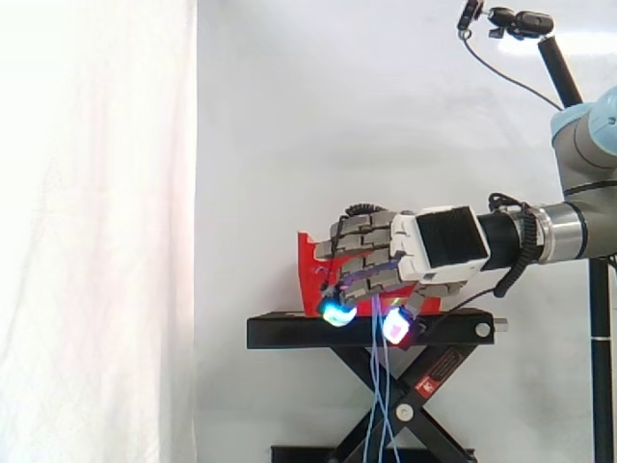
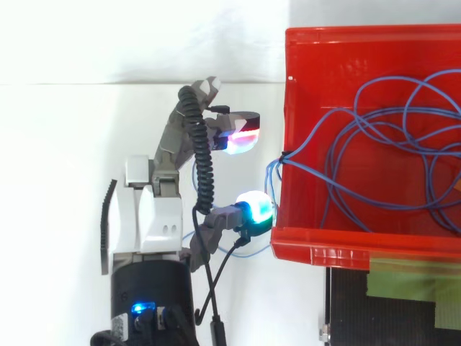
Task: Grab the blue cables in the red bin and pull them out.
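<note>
hand curled round blue cables | red bin behind | black stand below

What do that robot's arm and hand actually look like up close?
The robot hand has grey, segmented fingers ending in thick glowing fingertips, cyan and pinkish-white, on a white boxy base with a black panel. The arm behind is grey with a silver ring and a pale blue joint cap.

A white curtain hangs to the left of a black scissor stand in bright light
</note>
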Robot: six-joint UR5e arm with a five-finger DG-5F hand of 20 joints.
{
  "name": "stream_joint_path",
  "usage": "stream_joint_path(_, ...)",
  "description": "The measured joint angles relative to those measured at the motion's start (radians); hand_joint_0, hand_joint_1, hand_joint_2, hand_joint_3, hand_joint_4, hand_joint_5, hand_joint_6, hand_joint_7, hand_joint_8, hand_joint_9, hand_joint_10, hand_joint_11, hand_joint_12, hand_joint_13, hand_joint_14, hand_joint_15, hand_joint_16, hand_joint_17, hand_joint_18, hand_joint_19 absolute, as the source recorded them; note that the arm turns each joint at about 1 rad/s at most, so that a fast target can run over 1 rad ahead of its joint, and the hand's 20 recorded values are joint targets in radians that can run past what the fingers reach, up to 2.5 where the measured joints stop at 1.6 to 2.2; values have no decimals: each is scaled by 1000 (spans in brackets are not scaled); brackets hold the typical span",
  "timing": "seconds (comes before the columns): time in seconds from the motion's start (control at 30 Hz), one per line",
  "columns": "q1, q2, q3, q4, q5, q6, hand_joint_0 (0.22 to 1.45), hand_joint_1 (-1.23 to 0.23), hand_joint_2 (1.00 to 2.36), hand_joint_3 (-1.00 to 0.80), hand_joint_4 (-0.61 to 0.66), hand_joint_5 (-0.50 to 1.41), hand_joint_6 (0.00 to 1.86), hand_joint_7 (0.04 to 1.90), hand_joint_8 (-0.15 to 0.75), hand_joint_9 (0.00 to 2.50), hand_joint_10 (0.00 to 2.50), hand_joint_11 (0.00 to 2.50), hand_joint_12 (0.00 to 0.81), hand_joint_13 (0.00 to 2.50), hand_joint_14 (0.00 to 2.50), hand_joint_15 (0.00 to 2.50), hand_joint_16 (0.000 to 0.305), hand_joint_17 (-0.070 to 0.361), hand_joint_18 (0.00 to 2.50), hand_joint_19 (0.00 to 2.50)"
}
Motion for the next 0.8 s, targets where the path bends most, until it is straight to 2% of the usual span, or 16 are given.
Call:
stream_joint_path(0.3, -5, 0, -3, -9, -2, 0, 763, -1027, 1000, -1000, -71, 741, 373, 707, 238, 810, 23, 645, 333, 469, 8, 205, 46, 104, 375, 301)
stream_joint_path(0.33, -5, 0, -5, -7, -2, 0, 765, -1026, 1000, -1000, -77, 777, 333, 721, 234, 813, 23, 644, 332, 475, 8, 207, 46, 104, 381, 311)
stream_joint_path(0.37, -5, 0, -6, -4, -2, 0, 766, -1024, 1000, -1000, -87, 839, 217, 775, 230, 834, 23, 643, 330, 482, 8, 210, 46, 103, 387, 312)
stream_joint_path(0.47, -5, 0, -9, 3, -2, 0, 766, -1023, 1000, -1000, -77, 882, 116, 787, 226, 840, 22, 635, 328, 487, 10, 215, 46, 103, 391, 314)
stream_joint_path(0.5, -5, 0, -9, 5, -1, 0, 766, -1022, 1000, -1000, -75, 918, 10, 841, 225, 838, 20, 629, 328, 487, 9, 209, 45, 102, 391, 318)
stream_joint_path(0.8, -5, 0, -10, 32, -1, 0, 769, -1019, 1000, -1000, -81, 964, 7, 820, 219, 852, 20, 599, 320, 493, 10, 215, 45, 100, 394, 311)
